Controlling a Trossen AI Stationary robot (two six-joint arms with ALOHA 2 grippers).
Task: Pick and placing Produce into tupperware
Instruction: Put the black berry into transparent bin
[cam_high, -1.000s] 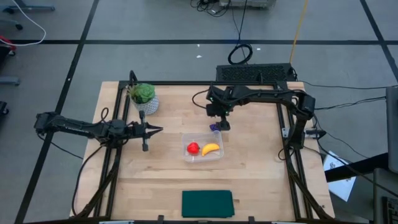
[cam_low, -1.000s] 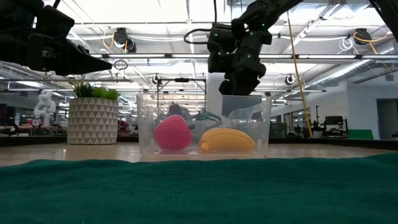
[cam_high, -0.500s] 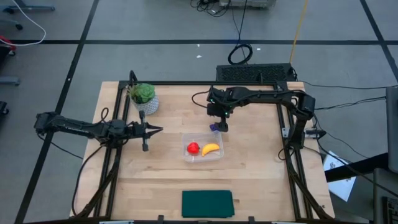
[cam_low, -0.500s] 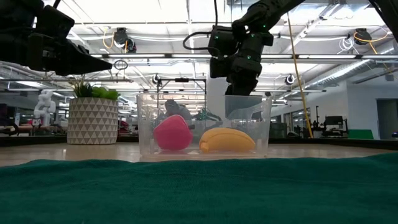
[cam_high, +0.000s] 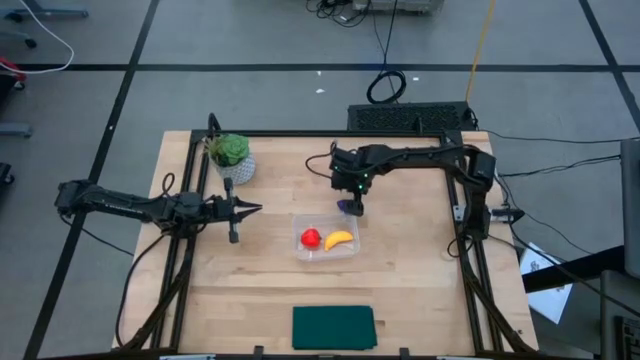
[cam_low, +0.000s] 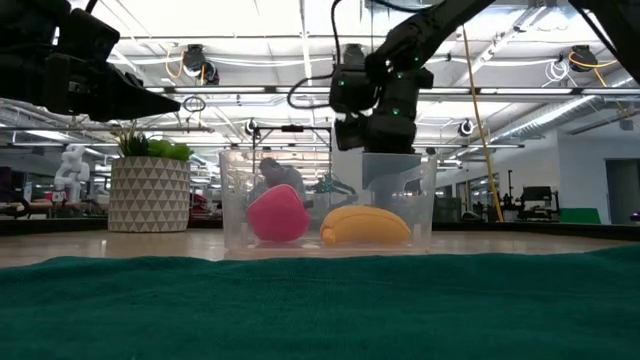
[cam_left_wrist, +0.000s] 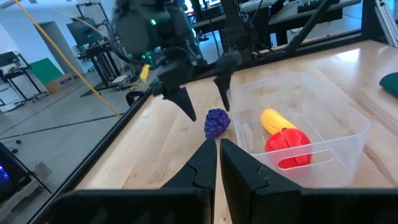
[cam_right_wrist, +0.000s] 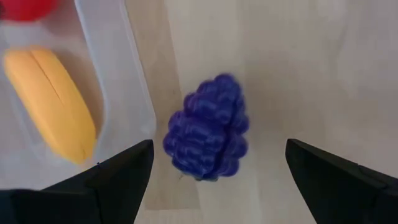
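Banana (cam_high: 339, 239) lies slantwise in tupperware (cam_high: 352, 250) — tip toward red fruit (cam_high: 311, 238).

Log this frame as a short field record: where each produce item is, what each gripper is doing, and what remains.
container: clear tupperware, mid-table
inside it: banana and red fruit
outside it: purple grape piece, on the table beside the tupperware's wall
right gripper: open, above the grape piece, one finger to each side, not gripping it
left gripper: shut, empty, parked over the table's left side
bystanders: potted plant; green cloth
remaining: grape piece not yet in tupperware
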